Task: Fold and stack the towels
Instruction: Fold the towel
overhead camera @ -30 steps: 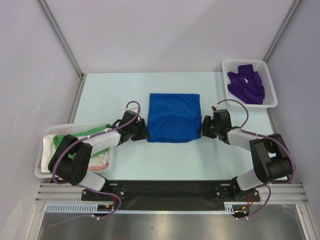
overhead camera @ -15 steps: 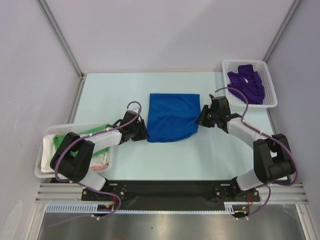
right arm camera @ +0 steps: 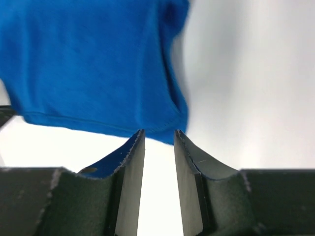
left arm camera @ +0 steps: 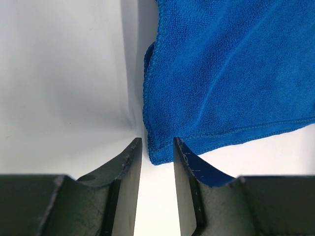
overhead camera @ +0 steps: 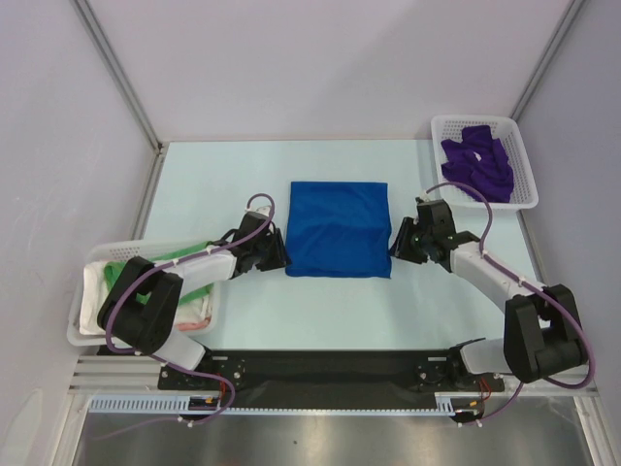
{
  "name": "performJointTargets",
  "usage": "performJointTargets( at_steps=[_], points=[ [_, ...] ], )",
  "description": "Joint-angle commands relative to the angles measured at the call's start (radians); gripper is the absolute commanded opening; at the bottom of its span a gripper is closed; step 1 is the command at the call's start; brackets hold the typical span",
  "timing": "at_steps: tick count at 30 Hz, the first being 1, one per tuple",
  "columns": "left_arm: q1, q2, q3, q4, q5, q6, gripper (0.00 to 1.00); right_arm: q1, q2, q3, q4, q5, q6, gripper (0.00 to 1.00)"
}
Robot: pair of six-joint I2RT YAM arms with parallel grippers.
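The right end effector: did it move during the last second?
Yes. The right end effector lifted the blue towel's near-right corner away from the front, then let it go and moved back right.

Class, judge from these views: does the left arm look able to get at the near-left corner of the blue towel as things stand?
Probably yes. The left gripper sits at the blue towel, its jaws parted astride that corner, with only bare table around it and nothing lying between.

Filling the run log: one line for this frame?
blue towel: folded, flat on table | left gripper: open at near-left corner | right gripper: open at near-right corner
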Motion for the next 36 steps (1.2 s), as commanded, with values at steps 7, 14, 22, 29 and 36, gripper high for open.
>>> performJointTargets(
  at_steps=[7, 14, 22, 29, 36],
  points=[
    [-0.006, -0.026, 0.001, 0.014, -0.003, 0.008, 0.37, 0.038, -0.031, -0.073, -0.018, 0.075, 0.002, 0.33],
    [-0.006, -0.053, -0.045, 0.028, 0.011, 0.002, 0.36, 0.101, -0.002, -0.103, -0.003, 0.101, 0.025, 0.30],
    [-0.009, -0.062, -0.085, 0.054, 0.020, -0.004, 0.37, 0.133, 0.067, -0.097, 0.008, 0.147, 0.040, 0.34],
    [-0.028, -0.007, -0.088, 0.107, 0.028, -0.021, 0.35, 0.158, 0.112, -0.109, 0.028, 0.189, 0.063, 0.26],
    [-0.028, -0.009, -0.097, 0.114, 0.012, -0.018, 0.34, 0.169, 0.069, -0.128, 0.037, 0.236, 0.077, 0.31]
  ],
)
